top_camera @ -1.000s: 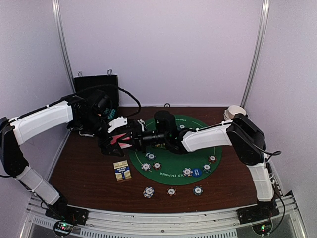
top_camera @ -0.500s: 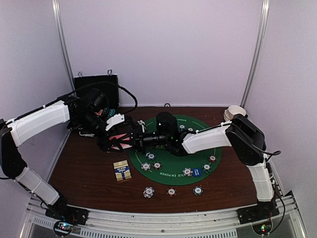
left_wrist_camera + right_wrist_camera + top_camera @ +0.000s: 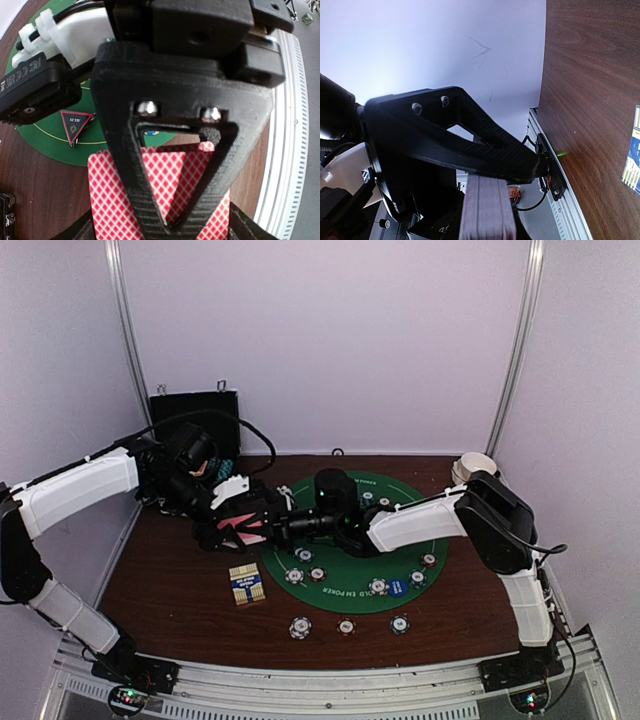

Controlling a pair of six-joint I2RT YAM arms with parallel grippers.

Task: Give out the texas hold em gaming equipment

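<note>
The right claw (image 3: 262, 527) is clenched on the deck of pink-backed playing cards (image 3: 243, 531), at the 9 o'clock rim of the round green poker mat (image 3: 350, 565). In the right wrist view the deck shows edge-on under one triangular finger. The left claw (image 3: 228, 530) meets the deck from 9 o'clock. In its wrist view its dark fingers (image 3: 80, 231) stand at either side of the red-latticed card back, with the right claw's finger lying across the cards, but I cannot tell whether the left claw is squeezing the deck or slack. The red-black triangle marker (image 3: 75, 126) lies on the mat. Three stripe-edged poker chips (image 3: 300, 627) sit in a row on the table (image 3: 170, 580) at the mat's 6 o'clock. More chips lie on the mat, with a blue marker disc (image 3: 397, 587) at its 5 o'clock. A gold-and-blue box (image 3: 246, 585) lies at 7 o'clock, the black hard case (image 3: 195, 420) at 10 and the white bowl (image 3: 476, 466) at 2.
</note>
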